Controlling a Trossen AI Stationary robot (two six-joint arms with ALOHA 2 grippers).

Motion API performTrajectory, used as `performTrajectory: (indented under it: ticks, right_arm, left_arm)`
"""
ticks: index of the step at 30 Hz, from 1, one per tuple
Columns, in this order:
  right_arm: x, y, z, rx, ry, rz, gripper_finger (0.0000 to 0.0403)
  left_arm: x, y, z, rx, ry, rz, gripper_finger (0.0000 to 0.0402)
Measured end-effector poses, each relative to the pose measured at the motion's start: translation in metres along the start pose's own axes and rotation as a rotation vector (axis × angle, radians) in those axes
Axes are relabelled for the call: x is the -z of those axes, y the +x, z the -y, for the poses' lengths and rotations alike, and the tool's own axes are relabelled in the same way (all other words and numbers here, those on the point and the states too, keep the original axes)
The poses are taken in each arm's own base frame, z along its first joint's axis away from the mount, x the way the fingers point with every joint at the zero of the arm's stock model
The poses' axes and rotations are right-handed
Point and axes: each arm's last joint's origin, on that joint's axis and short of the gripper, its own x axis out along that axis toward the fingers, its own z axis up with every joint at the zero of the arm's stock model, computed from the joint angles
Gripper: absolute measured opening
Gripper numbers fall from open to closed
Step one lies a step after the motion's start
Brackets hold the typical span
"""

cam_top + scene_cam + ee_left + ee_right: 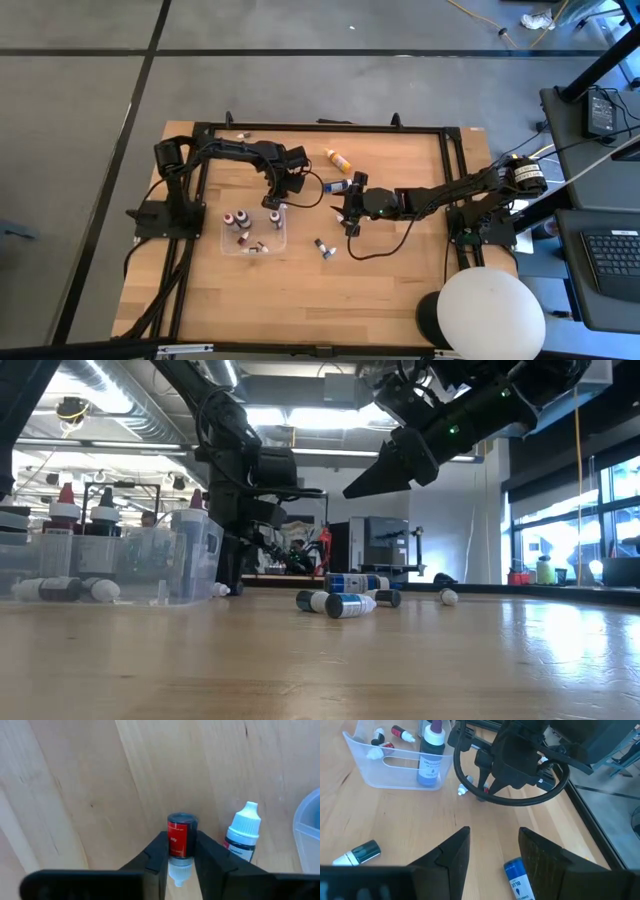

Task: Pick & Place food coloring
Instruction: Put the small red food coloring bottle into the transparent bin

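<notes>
Several bottles (240, 220) are already placed in the tray (225, 243). A red bottle (180, 838) is clamped in the left gripper (180, 854) beside the tray. The right gripper (491, 854) hangs open above a blue bottle (519, 879); others remain scattered on the tabletop (380, 290).

One clear tray (229, 243) sits on the table and serves as the landmark. Inside it, about six food coloring bottles (240, 221) are countable from above: three standing, three lying. Just outside the tray's far edge, two small bottles (243, 831) show. Beside the tray toward the right arm lie two tiny bottles (322, 247). Farther beyond the tray lie one orange-yellow bottle (337, 158), one blue bottle (338, 185) and one tiny bottle (243, 135).
</notes>
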Motion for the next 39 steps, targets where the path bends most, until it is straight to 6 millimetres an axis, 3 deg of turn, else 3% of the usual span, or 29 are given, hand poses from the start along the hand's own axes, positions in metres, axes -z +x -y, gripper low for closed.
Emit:
performTrajectory:
  ticks: [5, 14, 19, 23, 32, 39]
  right_arm:
    - [0.0, 0.0, 0.0, 0.0, 0.0, 0.0, 0.0171]
    - [0.0, 0.0, 0.0, 0.0, -0.001, 0.0, 0.0171]
    - [0.0, 0.0, 0.0, 0.0, -0.001, 0.0, 0.0171]
    - [0.0, 0.0, 0.0, 0.0, 0.0, 0.0, 0.0171]
    - [0.0, 0.0, 0.0, 0.0, 0.006, 0.001, 0.0171]
    - [0.0, 0.0, 0.0, 0.0, 0.033, 0.001, 0.0171]
  left_arm:
    - [0.003, -0.01, 0.003, -0.032, -0.037, -0.025, 0.0065]
    - [-0.008, -0.081, 0.017, -0.174, -0.073, 0.056, 0.0077]
    - [-0.01, -0.123, 0.045, -0.15, -0.134, 0.193, 0.0072]
    - [-0.009, -0.143, 0.078, -0.067, -0.193, 0.253, 0.0078]
    - [-0.014, -0.14, 0.152, -0.033, -0.313, 0.116, 0.0079]
    - [-0.004, -0.099, 0.186, -0.138, -0.339, 0.062, 0.008]
